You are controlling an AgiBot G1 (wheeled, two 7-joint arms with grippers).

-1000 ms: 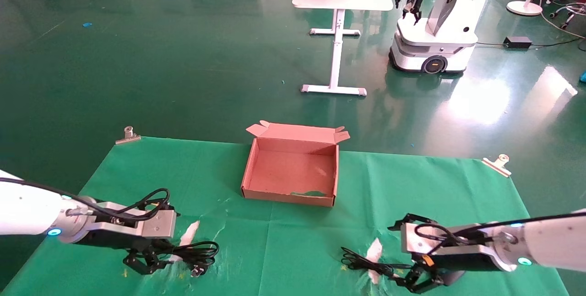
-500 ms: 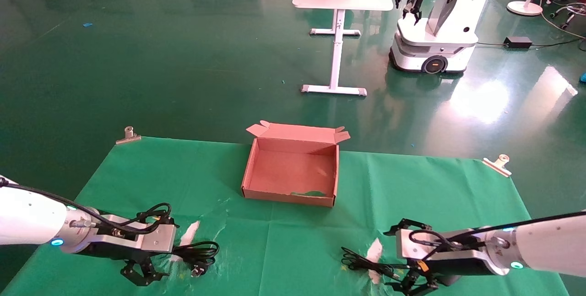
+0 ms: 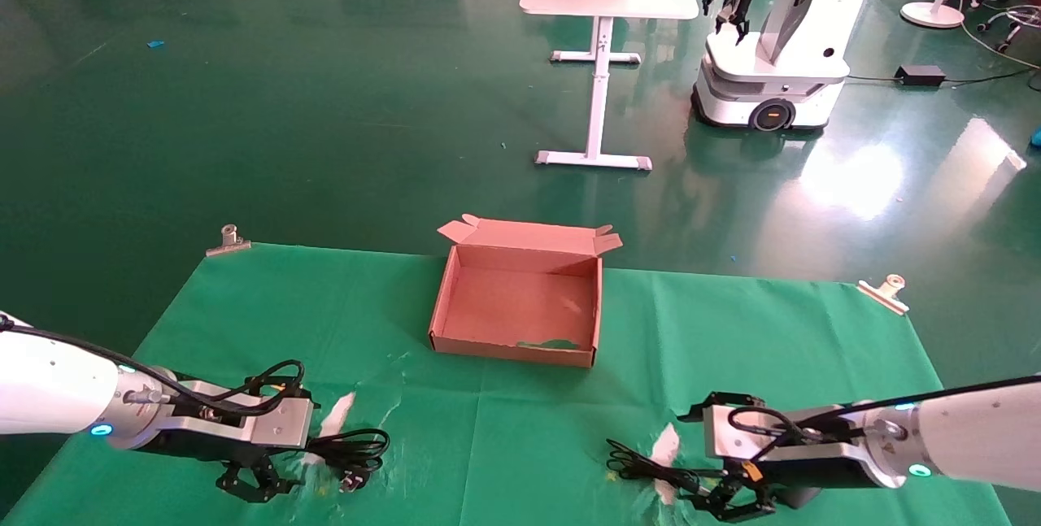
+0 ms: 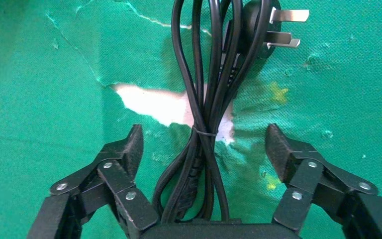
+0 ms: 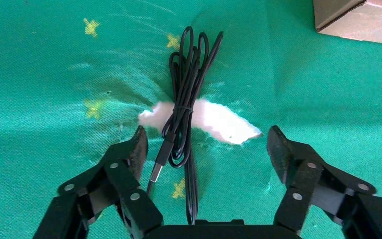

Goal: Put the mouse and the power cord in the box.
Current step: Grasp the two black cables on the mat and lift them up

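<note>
While wide open, left claw [image 4: 201,149] astride power cord [image 4: 206,99]

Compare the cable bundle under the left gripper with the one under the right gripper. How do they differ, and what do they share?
The power cord under the left gripper is thick and ends in a chunky plug with flat metal prongs. The wire bundle under the right gripper is much thinner and ends in a slim USB connector. Both are black, tied at the middle, and lie over a white tear in the green cloth between open fingers.
</note>
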